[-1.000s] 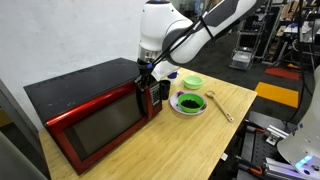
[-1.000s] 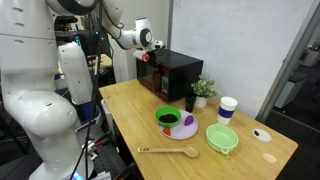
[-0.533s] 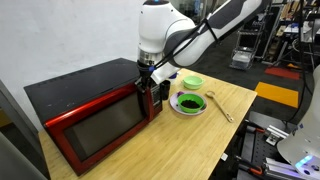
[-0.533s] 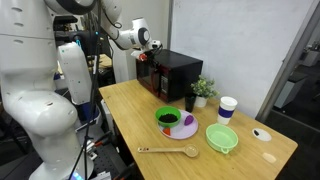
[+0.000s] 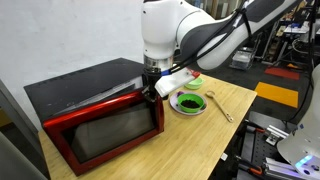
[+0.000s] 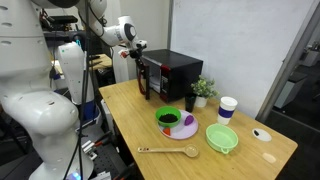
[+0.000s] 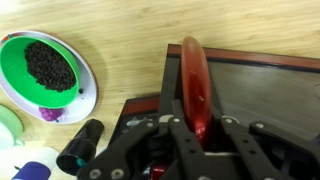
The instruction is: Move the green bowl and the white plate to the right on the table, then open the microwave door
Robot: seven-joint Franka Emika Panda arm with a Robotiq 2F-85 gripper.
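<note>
One microwave door (image 5: pixel 108 135), ajar, edge clamped in my gripper (image 5: pixel 153 88) jaws; white plate (image 5: pixel 190 113) to its right.

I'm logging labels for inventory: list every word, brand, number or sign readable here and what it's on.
None can be read. The microwave door, white plate and green bowl show no print; any marking on the white cup is too small to tell.
</note>
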